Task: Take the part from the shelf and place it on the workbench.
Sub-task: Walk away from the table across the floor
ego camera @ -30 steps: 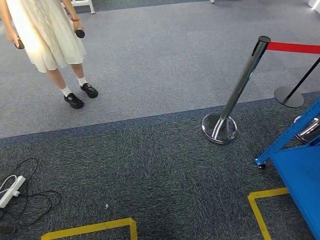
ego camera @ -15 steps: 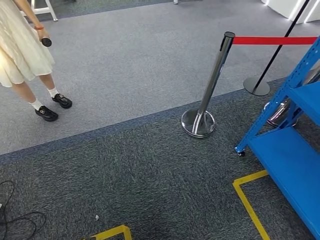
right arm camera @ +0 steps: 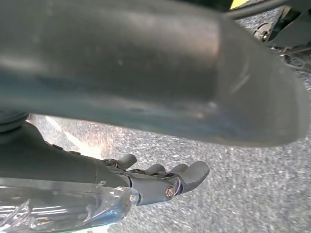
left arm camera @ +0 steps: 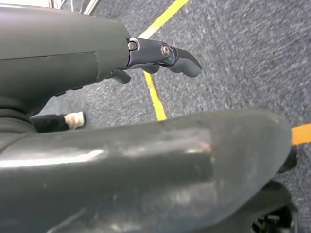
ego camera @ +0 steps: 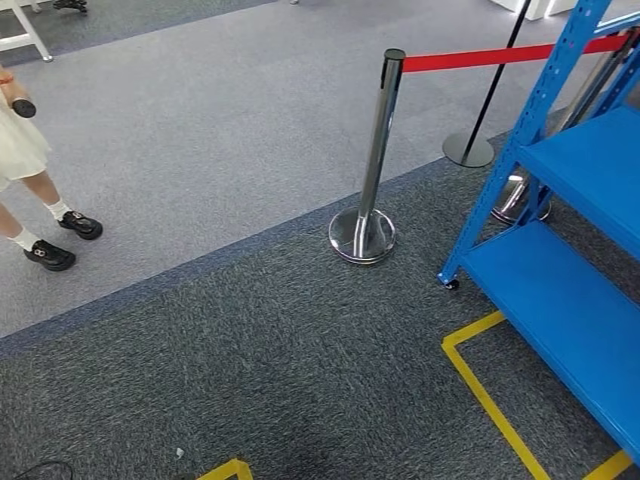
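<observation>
Both hands hang over dark carpet [ego camera: 287, 350] with fingers loose, holding nothing: left hand [left arm camera: 146, 58], right hand [right arm camera: 154, 182]. Yellow tape [ego camera: 483, 390] marks the floor beside the blue shelf [ego camera: 573, 300]; no part can be made out on it. Beyond stand a chrome post [ego camera: 373, 160] with red belt [ego camera: 483, 58], lighter carpet [ego camera: 189, 130], and a person's legs [ego camera: 34, 215].

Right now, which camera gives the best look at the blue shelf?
The head view: the blue shelf stands at the right, two bare shelf boards visible. The wrist views look at carpet past the left hand and right hand.
</observation>
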You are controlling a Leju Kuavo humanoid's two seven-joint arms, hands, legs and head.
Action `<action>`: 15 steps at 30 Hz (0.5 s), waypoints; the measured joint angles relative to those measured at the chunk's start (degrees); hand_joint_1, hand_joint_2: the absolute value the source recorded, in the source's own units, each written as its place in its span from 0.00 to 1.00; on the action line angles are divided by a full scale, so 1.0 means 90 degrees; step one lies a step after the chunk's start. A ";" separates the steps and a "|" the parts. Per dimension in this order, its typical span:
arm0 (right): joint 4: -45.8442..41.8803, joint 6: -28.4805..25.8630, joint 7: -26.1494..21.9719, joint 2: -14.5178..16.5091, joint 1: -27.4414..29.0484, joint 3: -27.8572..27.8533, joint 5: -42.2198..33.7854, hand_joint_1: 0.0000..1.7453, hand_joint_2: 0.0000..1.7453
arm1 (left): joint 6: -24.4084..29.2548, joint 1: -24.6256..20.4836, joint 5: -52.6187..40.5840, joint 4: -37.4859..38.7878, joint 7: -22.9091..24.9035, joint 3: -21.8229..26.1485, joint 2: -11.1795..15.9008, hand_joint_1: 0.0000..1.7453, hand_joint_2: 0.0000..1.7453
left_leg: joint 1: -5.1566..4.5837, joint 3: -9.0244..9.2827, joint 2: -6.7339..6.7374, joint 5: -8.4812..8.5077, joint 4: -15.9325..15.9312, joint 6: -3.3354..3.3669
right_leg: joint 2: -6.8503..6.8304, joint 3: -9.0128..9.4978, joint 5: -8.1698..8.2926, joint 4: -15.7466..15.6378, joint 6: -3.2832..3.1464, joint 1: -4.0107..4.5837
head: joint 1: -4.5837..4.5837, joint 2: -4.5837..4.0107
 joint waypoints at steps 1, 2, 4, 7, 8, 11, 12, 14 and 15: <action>0.0000 0.0000 0.0001 0.0001 -0.0003 -0.0001 0.0000 0.00 0.00 | -0.0002 -0.0002 -0.0015 0.0000 0.0003 -0.0002 -0.0002 0.00 0.00 | 0.0009 -0.0052 -0.0105 -0.0103 0.0129 -0.0032 | 0.0059 0.0003 0.0016 -0.0019 -0.0037 -0.0014 | -0.0009 0.0000; 0.0000 0.0001 0.0001 0.0002 -0.0011 -0.0002 0.0000 0.00 0.00 | -0.0004 0.0000 -0.0030 0.0000 0.0004 -0.0003 -0.0002 0.00 0.00 | 0.0017 -0.0169 -0.0240 -0.0263 0.0388 -0.0056 | 0.0119 0.0008 0.0030 -0.0032 -0.0065 -0.0030 | -0.0024 0.0001; 0.0000 0.0001 0.0001 0.0007 -0.0029 -0.0005 -0.0001 0.00 0.00 | 0.0000 0.0011 -0.0058 0.0000 0.0004 -0.0004 0.0004 0.00 0.00 | 0.0019 -0.0593 -0.0429 -0.0645 0.1229 -0.0070 | 0.0256 -0.0005 0.0038 -0.0034 -0.0095 -0.0036 | -0.0046 0.0001; 0.0000 0.0002 0.0002 0.0013 -0.0026 -0.0018 -0.0002 0.00 0.00 | -0.0002 0.0030 -0.0097 0.0000 0.0006 -0.0009 0.0016 0.00 0.00 | 0.0026 -0.0896 -0.0479 -0.0563 0.1640 -0.0065 | 0.0503 -0.0008 0.0045 -0.0032 -0.0094 -0.0043 | -0.0050 0.0000; 0.0000 0.0002 0.0002 0.0014 -0.0024 -0.0024 -0.0003 0.00 0.00 | -0.0007 0.0032 -0.0104 0.0000 0.0006 -0.0011 0.0018 0.00 0.00 | 0.0036 -0.0771 -0.0524 -0.0321 0.1322 -0.0062 | 0.0589 -0.0005 0.0051 -0.0031 -0.0082 -0.0053 | -0.0049 0.0000; 0.0000 -0.0001 0.0002 0.0016 -0.0039 -0.0039 -0.0008 0.00 0.00 | -0.0015 0.0023 -0.0121 0.0000 0.0019 -0.0013 0.0017 0.00 0.00 | 0.0100 -0.0278 -0.0915 0.0176 0.0196 -0.0065 | 0.0817 -0.0041 0.0068 -0.0008 0.0005 -0.0061 | -0.0059 0.0001; 0.0000 -0.0003 0.0002 0.0016 -0.0039 -0.0044 -0.0012 0.00 0.00 | -0.0014 0.0017 -0.0126 0.0000 0.0027 -0.0013 0.0015 0.00 0.00 | 0.0106 -0.0219 -0.0996 0.0189 0.0050 -0.0050 | 0.0879 -0.0063 0.0077 -0.0013 0.0049 -0.0063 | -0.0069 0.0001; 0.0000 -0.0007 0.0007 0.0016 -0.0012 -0.0053 -0.0018 0.00 0.00 | -0.0011 0.0006 -0.0129 0.0000 0.0043 -0.0016 0.0012 0.00 0.00 | 0.0091 -0.0206 -0.0927 0.0192 0.0004 0.0027 | 0.0973 -0.0110 0.0108 -0.0051 0.0135 -0.0084 | -0.0075 0.0001; 0.0000 -0.0008 0.0009 0.0016 0.0010 -0.0056 -0.0019 0.00 0.00 | -0.0007 0.0002 -0.0135 0.0000 0.0047 -0.0017 0.0008 0.00 0.00 | 0.0089 -0.0203 -0.0866 0.0204 -0.0006 0.0077 | 0.0909 -0.0135 0.0089 -0.0024 0.0167 -0.0087 | -0.0073 0.0001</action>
